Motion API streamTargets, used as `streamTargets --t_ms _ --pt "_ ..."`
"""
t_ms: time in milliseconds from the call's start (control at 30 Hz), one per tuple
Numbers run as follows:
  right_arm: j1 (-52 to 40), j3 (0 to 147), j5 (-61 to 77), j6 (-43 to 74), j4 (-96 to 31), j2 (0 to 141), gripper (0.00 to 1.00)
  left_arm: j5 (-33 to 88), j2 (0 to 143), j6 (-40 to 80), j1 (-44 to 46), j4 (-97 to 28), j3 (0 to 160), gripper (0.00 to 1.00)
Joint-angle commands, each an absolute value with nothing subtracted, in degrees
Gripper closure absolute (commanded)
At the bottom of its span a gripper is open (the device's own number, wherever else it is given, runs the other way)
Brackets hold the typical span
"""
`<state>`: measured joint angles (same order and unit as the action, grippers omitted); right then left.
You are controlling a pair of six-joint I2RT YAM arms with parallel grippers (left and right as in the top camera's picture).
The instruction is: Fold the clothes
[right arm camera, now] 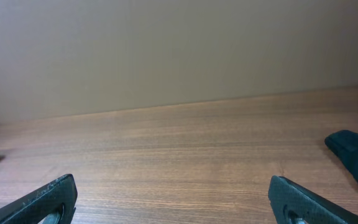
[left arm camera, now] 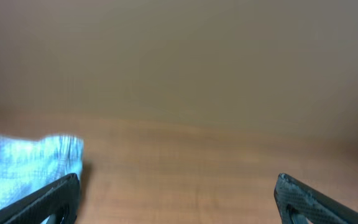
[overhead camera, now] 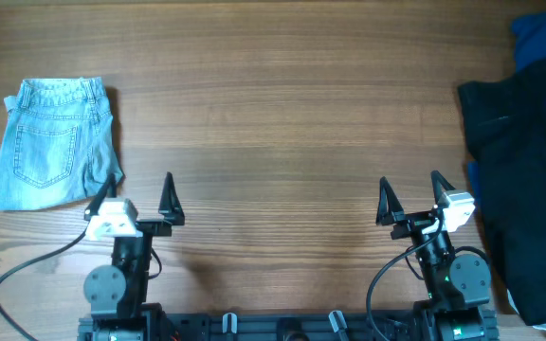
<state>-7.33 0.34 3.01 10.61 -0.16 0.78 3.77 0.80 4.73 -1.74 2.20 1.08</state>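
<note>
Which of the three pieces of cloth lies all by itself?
The light blue denim shorts, alone on the left; the black garment and royal blue cloth overlap at the right edge.

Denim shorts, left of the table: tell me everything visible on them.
The denim shorts are light blue and faded. They lie flat on the wooden table at its left, waistband and belt loops toward the far edge, one stitched back pocket up, apparently folded in half lengthwise, right edge rumpled. Nothing lies on them. One finger of the open left end effector overlaps their near right corner in the overhead view; contact cannot be told.
</note>
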Motion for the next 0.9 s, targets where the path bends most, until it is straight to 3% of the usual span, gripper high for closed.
streamTargets --t_ms 0,867 --pt "-7.05 0.32 3.92 10.87 0.08 0.21 0.00 5.98 0.16 3.55 -1.98 -4.25 0.32 0.00" --pt "-7.05 0.32 3.92 10.87 0.08 0.21 0.00 6.39 0.16 3.64 -1.17 -3.90 0.32 0.00"
